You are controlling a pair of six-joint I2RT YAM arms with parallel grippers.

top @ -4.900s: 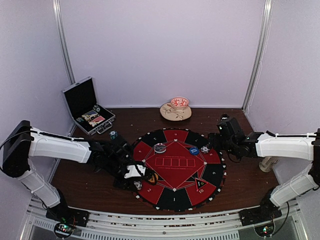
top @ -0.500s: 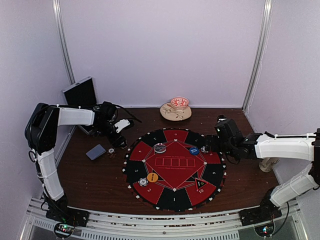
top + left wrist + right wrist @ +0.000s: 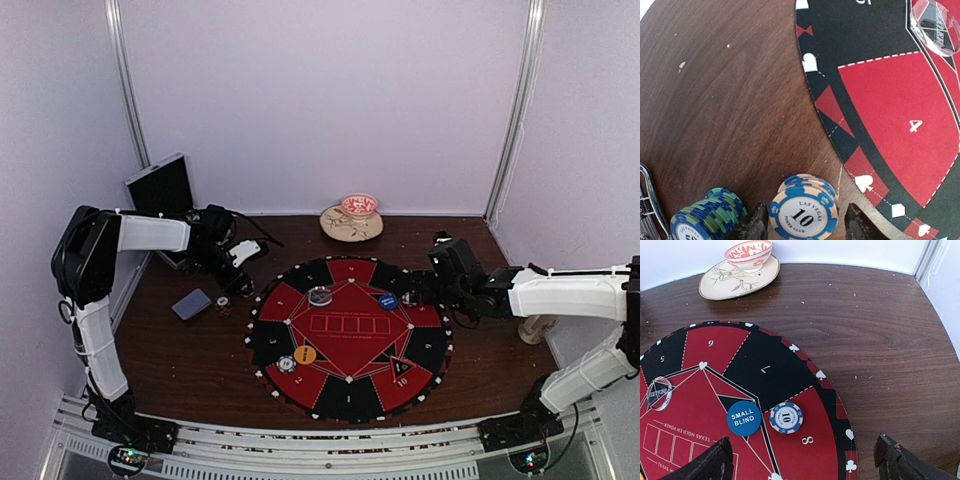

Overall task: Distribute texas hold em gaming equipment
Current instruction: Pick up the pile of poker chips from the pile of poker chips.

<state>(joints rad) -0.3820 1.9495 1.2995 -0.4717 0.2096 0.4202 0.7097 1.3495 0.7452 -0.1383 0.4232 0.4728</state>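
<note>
Round red-and-black mat (image 3: 350,340) takes up the middle of the surface (image 3: 190,365). We judge the left arm far the nearer for the pick, its gripper (image 3: 805,222) low by the mat's far-left rim, while the right gripper (image 3: 802,462) gapes wide and empty across the mat. A short upright chip stack (image 3: 804,212) sits on bare wood squarely between the left fingers; the jaws are part-open and close about it, with a sliver of gap on one side, so not clamped by our reading. Top chip is cream with blue edge stripes, marked 10, and a teal-and-blue stack (image 3: 707,217) stands just beside

Smooth chips (image 3: 803,212) sit on a dark, grained wooden table (image 3: 715,100).
</note>
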